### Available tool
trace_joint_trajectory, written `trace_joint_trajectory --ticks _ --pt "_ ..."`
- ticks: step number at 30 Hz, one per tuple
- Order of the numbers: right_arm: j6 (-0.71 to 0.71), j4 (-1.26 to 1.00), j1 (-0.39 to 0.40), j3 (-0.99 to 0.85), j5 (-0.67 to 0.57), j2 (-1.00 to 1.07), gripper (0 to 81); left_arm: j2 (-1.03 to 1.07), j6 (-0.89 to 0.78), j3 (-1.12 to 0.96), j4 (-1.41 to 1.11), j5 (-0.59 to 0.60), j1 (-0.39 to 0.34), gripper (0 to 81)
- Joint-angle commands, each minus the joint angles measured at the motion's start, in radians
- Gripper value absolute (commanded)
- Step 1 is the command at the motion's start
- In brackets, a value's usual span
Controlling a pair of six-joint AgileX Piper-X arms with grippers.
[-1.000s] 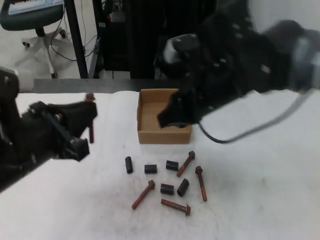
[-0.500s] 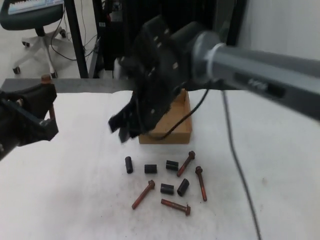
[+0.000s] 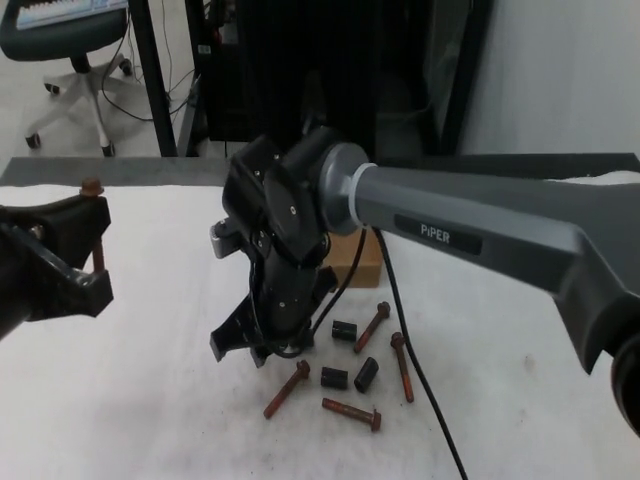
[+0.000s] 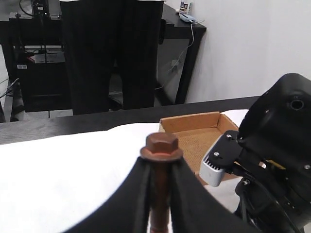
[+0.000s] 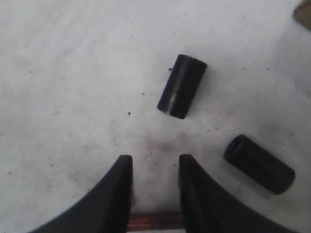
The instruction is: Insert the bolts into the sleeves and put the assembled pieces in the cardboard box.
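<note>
Robotics lab in an office-like room.
A grey robot arm (image 3: 470,230) hangs over a white-covered tabletop (image 3: 130,400); upper left, a swivel chair (image 3: 45,42) and trailing cables (image 3: 125,60); behind, a black desk (image 4: 188,58) and a white wall (image 3: 560,70).

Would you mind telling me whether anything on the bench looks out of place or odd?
Only a faint reddish smudge on the cloth, just ahead of the right end effector, beside a sleeve; nothing looks damaged.

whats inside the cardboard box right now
The left wrist view shows bare floor inside the open brown cardboard box, with nothing lying on the part in sight. The black right arm covers one corner, so that part cannot be seen.
</note>
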Motion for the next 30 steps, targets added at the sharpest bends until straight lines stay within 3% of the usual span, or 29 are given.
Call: trace_joint_trajectory --ticks 1,18,30 --pt "0.007 -0.010 0.001 -0.016 0.002 0.006 30.7 -0.020 0.038 -0.011 0.021 -0.006 0.003 0.3" --pt "0.045 0.022 -0.013 -0.216 0.011 0.124 29.9 -0.020 0.066 -0.011 0.043 -0.046 0.003 0.3" --pt "-0.050 0.117 -0.028 -0.271 0.062 0.176 29.9 -0.020 0.098 -0.011 0.071 -0.051 0.003 0.3"
